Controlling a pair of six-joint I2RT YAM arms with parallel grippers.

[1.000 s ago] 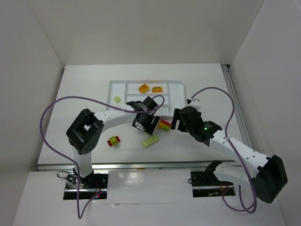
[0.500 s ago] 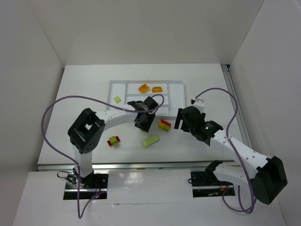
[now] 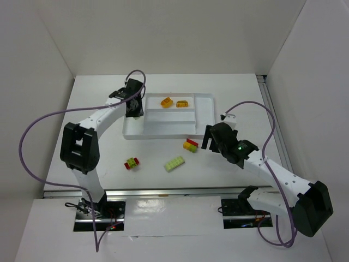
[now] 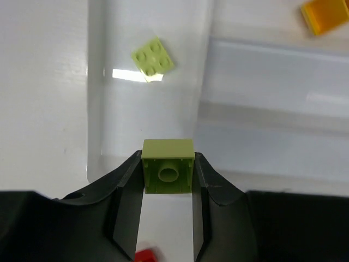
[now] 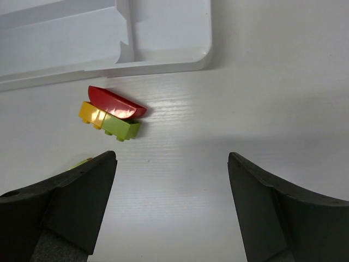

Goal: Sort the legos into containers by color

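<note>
My left gripper (image 3: 134,109) hangs over the left end of the white tray (image 3: 163,131), shut on a light green lego (image 4: 168,173). Below it another light green lego (image 4: 153,55) lies in the tray's left compartment (image 4: 109,109). Two yellow-orange legos (image 3: 166,101) (image 3: 182,103) lie in the back slot. A stack of red, yellow and green legos (image 5: 112,116) (image 3: 191,144) sits on the table just outside the tray's near right corner. My right gripper (image 5: 172,169) (image 3: 210,137) stands open a little short of that stack, holding nothing.
A long light green lego (image 3: 174,163) and a small red, green and yellow stack (image 3: 131,163) lie on the table in front of the tray. Purple cables loop from both arms. White walls close in the table at the back and sides.
My left gripper closed on the light green lego at the table's middle and swung it back and left over the tray's left end. The right gripper barely moved.
</note>
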